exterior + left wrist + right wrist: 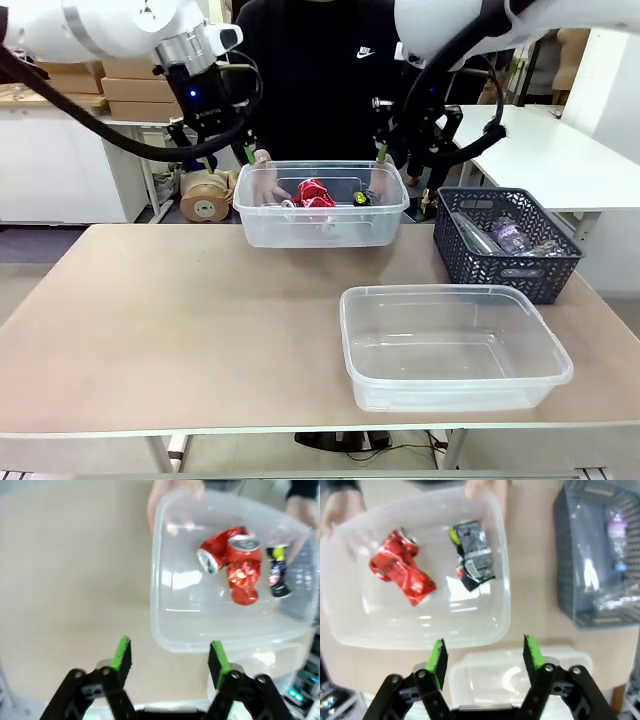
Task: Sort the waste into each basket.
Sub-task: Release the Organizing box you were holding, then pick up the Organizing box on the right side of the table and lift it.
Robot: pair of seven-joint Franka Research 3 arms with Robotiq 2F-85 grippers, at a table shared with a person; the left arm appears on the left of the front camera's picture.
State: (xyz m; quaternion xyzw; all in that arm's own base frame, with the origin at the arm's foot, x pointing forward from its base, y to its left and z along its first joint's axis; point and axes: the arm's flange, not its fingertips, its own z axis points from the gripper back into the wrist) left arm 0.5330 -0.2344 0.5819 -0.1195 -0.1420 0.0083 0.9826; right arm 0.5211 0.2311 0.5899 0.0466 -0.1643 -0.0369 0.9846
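Observation:
A clear basket [262,226] is up in the air over the far middle of the table, and a person's hands [263,183] hold it at both ends. Inside lie crushed red cans [314,193] and a dark crushed can [361,198]. My left gripper [228,157] hangs open above the basket's left end, my right gripper [410,160] open above its right end. The left wrist view looks down past my open left gripper [170,655] at the basket's rim [165,640] and the red cans [235,565]. In the right wrist view my open right gripper [485,657] hangs over the basket [506,605], with the red cans [400,570] and dark can [472,555] inside.
A second clear basket [450,385] sits with nothing in it at the front right. A dark lattice basket [505,268] at the right edge holds clear plastic bottles [500,236]. The left half of the table is bare.

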